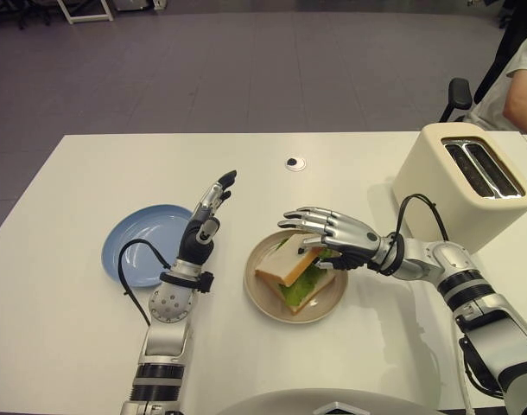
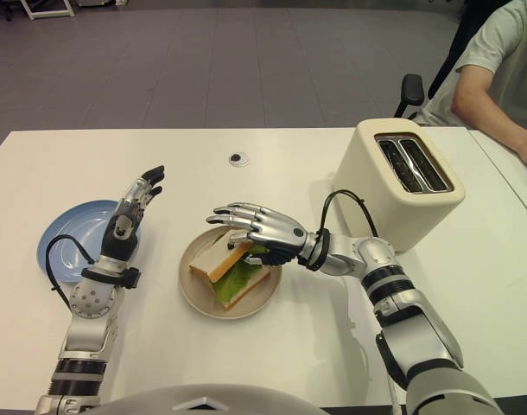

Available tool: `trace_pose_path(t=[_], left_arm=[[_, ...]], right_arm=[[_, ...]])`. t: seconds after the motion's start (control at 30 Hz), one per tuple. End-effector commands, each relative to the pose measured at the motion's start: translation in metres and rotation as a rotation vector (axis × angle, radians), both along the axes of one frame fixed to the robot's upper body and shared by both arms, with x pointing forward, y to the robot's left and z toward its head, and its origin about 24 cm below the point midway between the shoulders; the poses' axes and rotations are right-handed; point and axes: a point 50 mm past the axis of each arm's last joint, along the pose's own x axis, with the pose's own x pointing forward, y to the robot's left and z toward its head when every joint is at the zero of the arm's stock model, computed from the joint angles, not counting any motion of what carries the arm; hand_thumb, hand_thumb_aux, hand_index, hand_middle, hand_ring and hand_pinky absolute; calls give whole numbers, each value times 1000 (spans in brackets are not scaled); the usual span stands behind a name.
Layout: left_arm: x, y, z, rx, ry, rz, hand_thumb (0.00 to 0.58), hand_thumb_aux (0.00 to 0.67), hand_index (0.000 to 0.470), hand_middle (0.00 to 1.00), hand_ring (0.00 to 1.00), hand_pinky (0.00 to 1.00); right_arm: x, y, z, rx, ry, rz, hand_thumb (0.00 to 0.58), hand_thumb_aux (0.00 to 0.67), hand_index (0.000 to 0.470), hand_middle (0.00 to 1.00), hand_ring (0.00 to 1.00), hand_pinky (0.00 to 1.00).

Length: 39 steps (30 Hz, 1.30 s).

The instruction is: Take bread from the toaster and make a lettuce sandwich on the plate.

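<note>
The right hand (image 1: 333,235) pinches the top bread slice (image 1: 306,258), tilted over lettuce (image 1: 300,290) on the tan plate (image 1: 334,298) near the table's (image 1: 376,156) middle. The left hand (image 1: 203,223) hovers, fingers spread, beside the blue plate (image 1: 138,246).

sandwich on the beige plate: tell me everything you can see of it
The sandwich lies on the round beige plate. It is pale bread with browned crust, and green lettuce sticks out on its near right side. The top slice sits tilted rather than flat, and the right hand appears to pinch its raised edge. No other filling shows.
</note>
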Motion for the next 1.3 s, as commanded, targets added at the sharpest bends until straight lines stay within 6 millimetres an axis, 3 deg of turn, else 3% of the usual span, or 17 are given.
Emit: trace_pose_path(t=[0.03, 0.2, 0.23, 0.27, 0.3, 0.67, 0.77, 0.9, 0.97, 1.03, 1.13, 1.17, 1.2, 1.23, 1.27, 1.3], left_arm=[[-2, -1, 0, 9, 3, -1, 0, 0, 0, 0, 0, 0], [-3, -2, 0, 9, 5, -6, 0, 0, 0, 0, 0, 0], [-3, -2, 0, 9, 5, -6, 0, 0, 0, 0, 0, 0], [-3, -2, 0, 8, 5, -7, 0, 0, 0, 0, 0, 0], [-3, -2, 0, 8, 5, -9, 0, 0, 0, 0, 0, 0], [-3, -3, 1, 7, 0, -8, 0, 0, 0, 0, 0, 0], [-3, -2, 3, 7, -5, -5, 0, 0, 0, 0, 0, 0], [-5, 0, 12, 10, -34, -2, 0, 0, 0, 0, 0, 0], [-8, 1, 18, 21, -47, -13, 0, 0, 0, 0, 0, 0], [-17, 4, 26, 73, -62, -46, 0, 0, 0, 0, 0, 0], [-40, 5, 36, 264, -52, -186, 0, 0, 0, 0, 0, 0], [-50, 7, 37, 364, -36, -243, 310, 213, 149, 0, 0, 0], [-60, 10, 39, 457, -15, -287, 516, 447, 313, 1000, 1000, 1000], [-68, 16, 41, 525, 20, -336, 580, 670, 470, 1000, 1000, 1000], [-76, 23, 40, 584, 74, -384, 580, 670, 470, 1000, 1000, 1000], [-82, 30, 38, 630, 132, -426, 580, 670, 470, 1000, 1000, 1000]], right_arm=[[-5, -3, -10, -69, 15, 20, 580, 670, 470, 0, 0, 0], [-8, -4, -20, -127, 45, 39, 580, 657, 461, 0, 0, 0], [-9, -4, -22, -142, 53, 42, 520, 455, 319, 0, 0, 0], [-9, -5, -25, -162, 67, 43, 66, 39, 28, 0, 0, 0], [-9, -6, -27, -181, 80, 45, 0, 0, 0, 0, 0, 0], [-7, -12, -26, -230, 110, 42, 0, 0, 0, 0, 0, 0], [-2, -14, -5, -130, 61, 23, 0, 0, 0, 0, 0, 0], [2, -21, 48, 78, -79, -15, 0, 0, 0, 0, 0, 0], [-3, -27, 64, 123, -94, -24, 0, 0, 0, 0, 0, 0], [-12, -35, 65, 81, -8, -26, 0, 0, 0, 0, 0, 0], [-30, -50, 49, -81, 217, -29, 0, 0, 0, 0, 0, 0], [-37, -57, 46, -127, 291, -35, 0, 0, 0, 0, 0, 0], [-43, -63, 46, -168, 354, -44, 307, 210, 147, 0, 0, 0], [-50, -68, 49, -194, 411, -52, 580, 670, 470, 451, 451, 451], [-58, -72, 53, -220, 463, -51, 580, 670, 470, 996, 996, 996], [-67, -73, 55, -246, 524, -37, 580, 670, 470, 1000, 1000, 1000]])
